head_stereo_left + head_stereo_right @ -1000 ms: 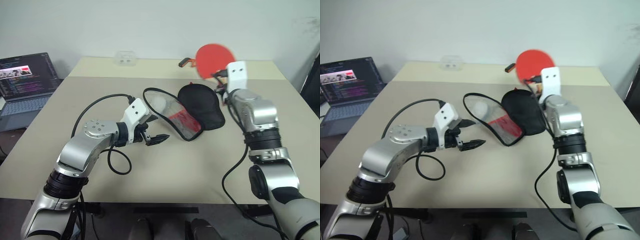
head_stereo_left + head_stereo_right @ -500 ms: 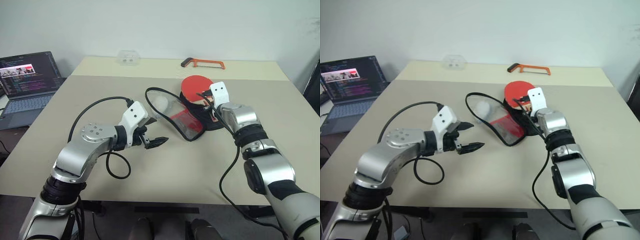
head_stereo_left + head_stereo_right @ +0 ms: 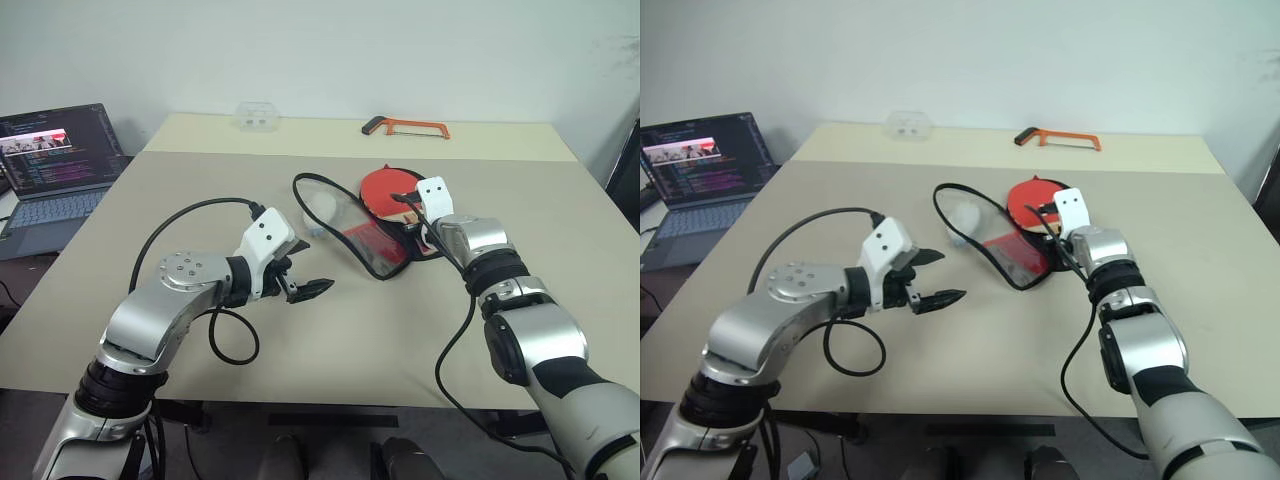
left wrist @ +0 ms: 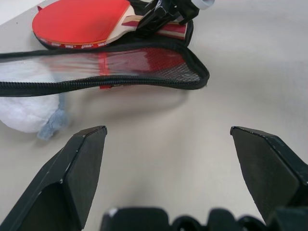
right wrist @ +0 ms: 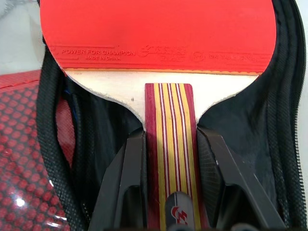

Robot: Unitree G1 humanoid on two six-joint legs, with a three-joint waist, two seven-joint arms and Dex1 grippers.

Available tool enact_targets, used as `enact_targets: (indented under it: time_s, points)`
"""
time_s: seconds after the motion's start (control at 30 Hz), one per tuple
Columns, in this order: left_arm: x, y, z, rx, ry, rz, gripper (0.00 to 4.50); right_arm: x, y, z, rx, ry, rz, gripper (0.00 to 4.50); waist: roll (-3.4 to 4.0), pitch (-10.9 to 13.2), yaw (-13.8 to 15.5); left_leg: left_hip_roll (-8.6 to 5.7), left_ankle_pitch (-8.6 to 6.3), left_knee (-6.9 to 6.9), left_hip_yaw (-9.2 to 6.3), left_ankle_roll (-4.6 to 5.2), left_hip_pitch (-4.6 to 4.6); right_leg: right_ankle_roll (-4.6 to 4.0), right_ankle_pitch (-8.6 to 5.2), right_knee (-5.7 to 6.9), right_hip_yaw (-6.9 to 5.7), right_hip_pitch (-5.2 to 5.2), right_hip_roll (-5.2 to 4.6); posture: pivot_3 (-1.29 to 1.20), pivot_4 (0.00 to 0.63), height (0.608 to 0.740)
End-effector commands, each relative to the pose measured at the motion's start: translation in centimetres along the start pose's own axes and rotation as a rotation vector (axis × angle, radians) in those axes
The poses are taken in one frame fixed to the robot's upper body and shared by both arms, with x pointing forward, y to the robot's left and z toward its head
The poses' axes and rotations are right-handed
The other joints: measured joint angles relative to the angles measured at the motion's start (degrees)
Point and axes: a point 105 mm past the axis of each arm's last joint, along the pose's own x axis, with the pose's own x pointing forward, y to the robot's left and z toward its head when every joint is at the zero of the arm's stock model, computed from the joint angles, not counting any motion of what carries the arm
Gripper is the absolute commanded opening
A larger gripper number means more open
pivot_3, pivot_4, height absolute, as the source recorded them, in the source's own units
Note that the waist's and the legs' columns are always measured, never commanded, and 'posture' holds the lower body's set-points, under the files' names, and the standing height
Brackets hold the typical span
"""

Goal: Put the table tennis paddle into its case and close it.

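The table tennis paddle (image 3: 385,188), red-faced with a striped wooden handle, lies low over the black inner half of the open case (image 3: 362,238). My right gripper (image 3: 408,205) is shut on the handle, and in the right wrist view both fingers (image 5: 130,173) clamp the handle below the red blade (image 5: 159,29). The case's red mesh flap (image 4: 139,62) lies spread toward my left gripper. That left gripper (image 3: 308,265) hovers open just above the table, left of the case and holding nothing.
A white fluffy thing (image 3: 318,208) sits against the case's left edge. An orange hacksaw (image 3: 405,125) and a small clear box (image 3: 255,115) lie at the table's far edge. An open laptop (image 3: 50,160) stands off the table to the left.
My right gripper has brought the paddle down from high over the table's far side onto the black half of the case. The left gripper has stayed put.
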Motion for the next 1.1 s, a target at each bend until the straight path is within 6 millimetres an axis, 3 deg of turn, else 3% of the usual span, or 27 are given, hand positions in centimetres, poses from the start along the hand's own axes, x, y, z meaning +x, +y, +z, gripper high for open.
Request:
enact_targets:
  time_s: [0.03, 0.3, 0.77, 0.97, 1.1]
  points:
    - [-0.7, 0.2, 1.0, 0.035, -0.026, 0.024, 4.5, -0.9, -0.8, 3.2, -0.007, -0.097, -0.025, 1.05, 0.0, 0.0, 0.0, 0.0, 0.0, 0.0, 0.0, 0.0, 0.0, 0.0, 0.0, 0.01, 0.0, 0.0, 0.0, 0.0, 0.15, 0.74]
    - [-0.4, 0.3, 1.3, 0.03, -0.036, 0.023, 4.5, -0.9, -1.4, 3.5, 0.007, -0.102, -0.03, 1.05, 0.0, 0.0, -0.01, -0.01, 0.0, 0.02, 0.0, 0.0, 0.01, 0.0, 0.0, 0.05, 0.0, -0.01, 0.0, 0.0, 0.15, 0.74]
    - [-0.6, 0.3, 1.1, 0.031, -0.022, 0.029, 4.5, -0.3, -1.4, 2.2, 0.0, -0.062, -0.025, 1.05, 0.0, 0.0, -0.03, 0.0, 0.01, 0.02, 0.01, -0.01, 0.03, 0.0, 0.0, 0.11, 0.01, -0.02, 0.0, 0.0, 0.15, 0.74]
    - [-0.7, 0.5, 0.9, 0.029, -0.017, 0.04, 4.5, -0.2, -1.8, 1.8, -0.027, -0.044, -0.042, 3.04, 0.0, 0.0, -0.04, -0.01, 0.02, 0.05, 0.0, -0.01, 0.04, 0.0, 0.0, 0.17, 0.02, -0.02, 0.0, 0.0, 0.15, 0.74]
    - [-0.6, 0.6, 0.8, 0.025, -0.01, 0.048, 4.5, -0.6, -1.9, 2.7, -0.022, -0.066, -0.029, 4.47, 0.0, 0.0, -0.06, -0.01, 0.04, 0.07, -0.01, -0.02, 0.1, -0.01, -0.01, 0.31, 0.02, -0.02, 0.01, 0.0, 0.15, 0.74]
